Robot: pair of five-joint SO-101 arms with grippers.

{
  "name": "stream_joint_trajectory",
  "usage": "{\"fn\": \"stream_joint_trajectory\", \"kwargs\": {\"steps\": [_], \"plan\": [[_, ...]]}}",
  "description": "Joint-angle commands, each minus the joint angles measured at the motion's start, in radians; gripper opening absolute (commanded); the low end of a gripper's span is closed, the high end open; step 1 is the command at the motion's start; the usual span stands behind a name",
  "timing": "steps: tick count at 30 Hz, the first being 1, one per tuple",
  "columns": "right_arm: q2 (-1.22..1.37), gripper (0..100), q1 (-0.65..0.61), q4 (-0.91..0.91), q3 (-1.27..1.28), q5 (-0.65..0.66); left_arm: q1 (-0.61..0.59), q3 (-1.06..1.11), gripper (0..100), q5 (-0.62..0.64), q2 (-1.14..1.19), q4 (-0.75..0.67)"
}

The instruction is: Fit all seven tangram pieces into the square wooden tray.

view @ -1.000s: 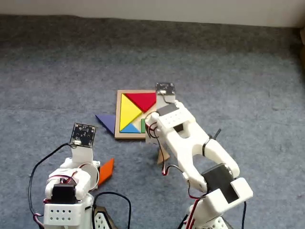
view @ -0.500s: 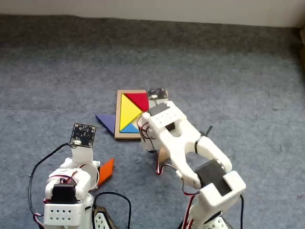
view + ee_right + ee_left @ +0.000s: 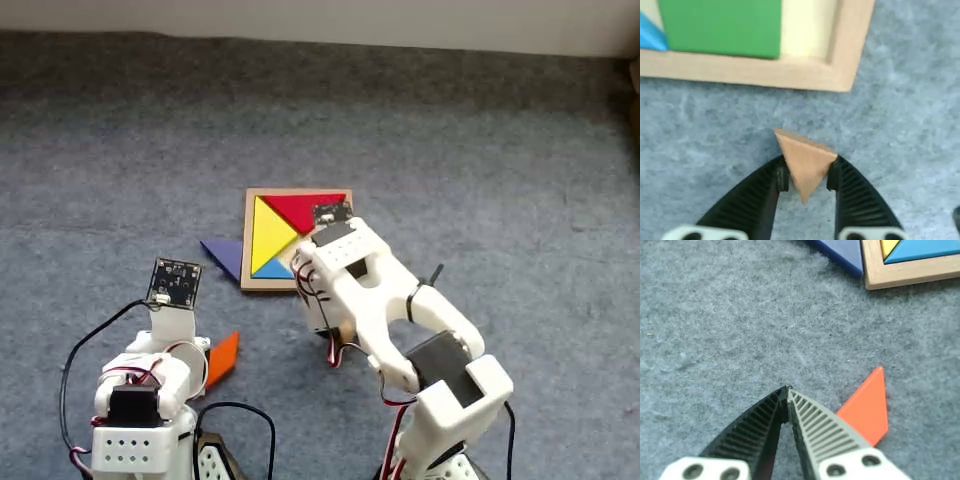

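Observation:
The square wooden tray [image 3: 246, 240] lies mid-table with a red triangle [image 3: 300, 207], a yellow triangle [image 3: 270, 236] and a blue triangle [image 3: 277, 269] in it. The right wrist view adds a green square [image 3: 720, 25] in the tray [image 3: 790, 75], beside a bare slot. My right gripper [image 3: 806, 174] is shut on a tan triangle [image 3: 805, 159], just outside the tray's corner, low over the carpet. A dark blue triangle [image 3: 225, 256] touches the tray's left side. My left gripper [image 3: 786, 393] is shut and empty, with an orange piece [image 3: 867, 407] beside it on the carpet.
Grey carpet covers the whole table. The right arm [image 3: 380, 310] hangs over the tray's near right corner and hides it in the high view. The left arm [image 3: 150, 385] stays at the near left, with the orange piece [image 3: 222, 358] next to it.
The right arm has swung left and drawn back a little, its wrist now over the tray's right half. The left arm has not moved.

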Motion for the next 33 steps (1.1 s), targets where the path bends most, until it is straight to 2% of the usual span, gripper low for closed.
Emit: {"fn": "stream_joint_trajectory", "kwargs": {"steps": [1,7,13,15,22,33], "plan": [[-0.013,3.4,-0.012,0.016,0.002,0.074,-0.010,0.019,1,-0.005,-0.041,0.006],[-0.042,1.9,-0.012,0.024,0.002,0.091,-0.010,0.019,1,-0.005,-0.041,0.006],[-0.252,1.9,-0.012,0.016,0.002,0.094,-0.010,0.019,1,-0.005,-0.041,0.006],[-0.309,1.9,-0.012,0.010,0.002,0.144,-0.010,0.019,1,-0.005,-0.041,0.006],[-0.332,1.9,0.061,-0.168,0.010,0.250,-0.010,0.019,1,-0.005,-0.041,0.006],[-0.097,1.9,0.150,-0.467,-0.028,0.305,-0.010,0.019,1,-0.005,-0.041,0.006]]}}
